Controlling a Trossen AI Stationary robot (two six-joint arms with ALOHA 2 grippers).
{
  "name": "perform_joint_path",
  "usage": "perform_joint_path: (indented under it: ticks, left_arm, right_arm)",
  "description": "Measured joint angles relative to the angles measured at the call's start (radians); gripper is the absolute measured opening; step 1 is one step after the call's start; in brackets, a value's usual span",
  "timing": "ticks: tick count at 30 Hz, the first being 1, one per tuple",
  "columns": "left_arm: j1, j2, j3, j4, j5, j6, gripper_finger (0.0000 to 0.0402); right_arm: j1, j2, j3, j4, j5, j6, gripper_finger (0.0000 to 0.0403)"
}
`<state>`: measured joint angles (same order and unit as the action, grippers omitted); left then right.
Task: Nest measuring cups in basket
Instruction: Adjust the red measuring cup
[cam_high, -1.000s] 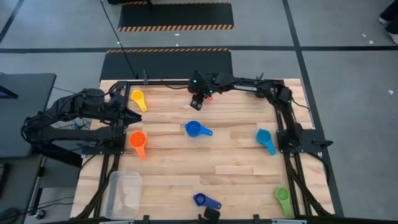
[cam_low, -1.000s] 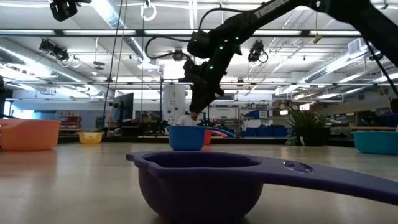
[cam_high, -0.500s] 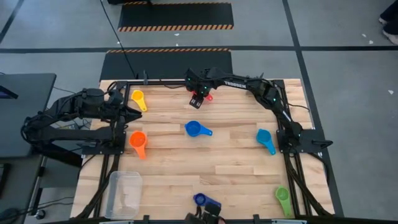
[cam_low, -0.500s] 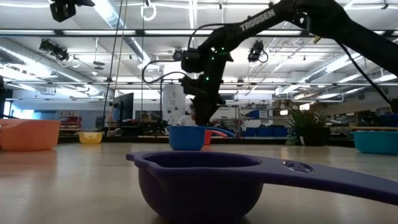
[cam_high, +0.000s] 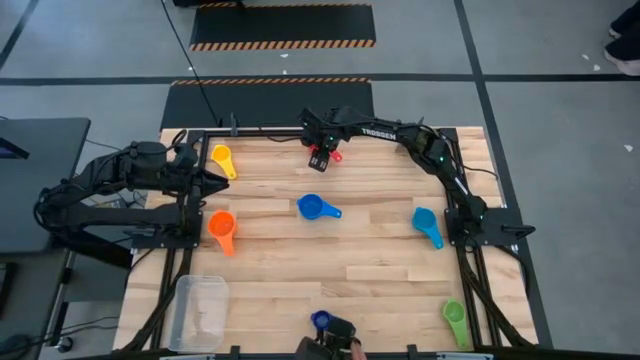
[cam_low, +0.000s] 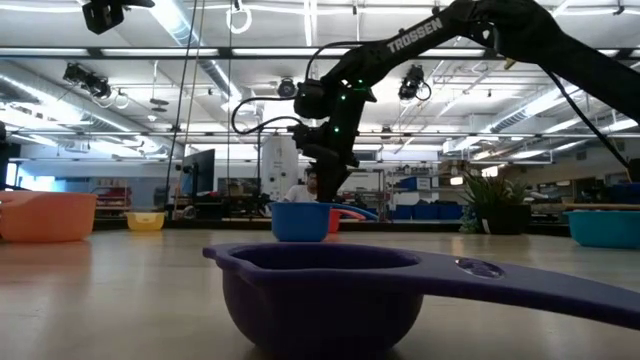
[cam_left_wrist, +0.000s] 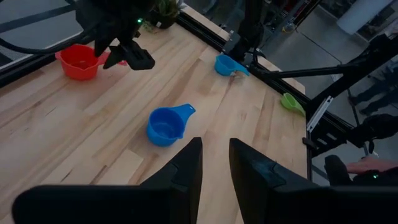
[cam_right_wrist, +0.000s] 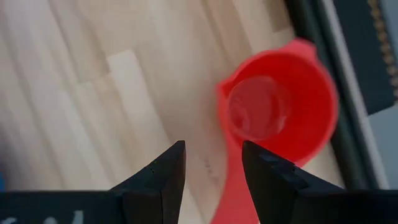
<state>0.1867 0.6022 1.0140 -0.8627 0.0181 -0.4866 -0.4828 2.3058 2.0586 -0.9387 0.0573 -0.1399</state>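
My right gripper (cam_high: 320, 154) (cam_right_wrist: 212, 167) hangs open over the table's far edge, its fingers pointing down on either side of the red cup's (cam_right_wrist: 278, 112) (cam_high: 335, 155) flat handle (cam_right_wrist: 229, 186). I cannot tell if it touches the handle. My left gripper (cam_left_wrist: 214, 167) (cam_high: 207, 176) waits slightly open at the table's left side, beside the yellow cup (cam_high: 222, 157). Standing apart on the wood are the orange cup (cam_high: 221, 229), the blue cup (cam_high: 315, 207) (cam_low: 300, 220), the light blue cup (cam_high: 427, 225), the green cup (cam_high: 455, 320) and the dark blue cup (cam_high: 320, 320) (cam_low: 320, 295). The clear basket (cam_high: 200, 310) sits at the near left corner.
The black table frame (cam_right_wrist: 323, 74) runs right behind the red cup at the far edge. A dark object (cam_high: 340, 330) stands over the dark blue cup's handle at the near edge. Bare wood (cam_high: 370, 260) lies between the blue cup and the basket.
My right gripper has moved a little toward the table's far edge and come down over the red cup, turning about its wrist as it went. The cups and the basket have stayed put.
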Motion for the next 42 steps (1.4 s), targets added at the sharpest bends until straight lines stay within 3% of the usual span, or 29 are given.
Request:
perform_joint_path:
  ticks: [8, 24, 28, 35, 38, 42]
  left_arm:
    - [0.000, 0.000, 0.000, 0.000, -0.037, 0.000, 0.0087]
    - [0.000, 0.000, 0.000, 0.031, -0.044, 0.000, 0.0087]
    - [0.000, 0.000, 0.000, 0.032, -0.044, 0.001, 0.0087]
    - [0.000, 0.000, 0.000, 0.032, -0.044, 0.000, 0.0087]
    - [0.000, 0.000, 0.000, 0.032, -0.044, 0.000, 0.0087]
    - [0.000, 0.000, 0.000, 0.034, -0.044, 0.000, 0.0087]
  right_arm:
    - [-0.013, 0.000, 0.000, 0.011, -0.078, 0.006, 0.0164]
    - [-0.032, 0.000, -0.049, 0.032, -0.081, -0.041, 0.0164]
    - [-0.029, 0.001, -0.086, 0.059, -0.024, -0.084, 0.0164]
    - [-0.030, 0.002, -0.124, 0.115, -0.018, -0.099, 0.0162]
    - [-0.030, 0.001, -0.122, 0.123, -0.017, -0.099, 0.0142]
    - [-0.031, 0.001, -0.122, 0.118, -0.015, -0.099, 0.0068]
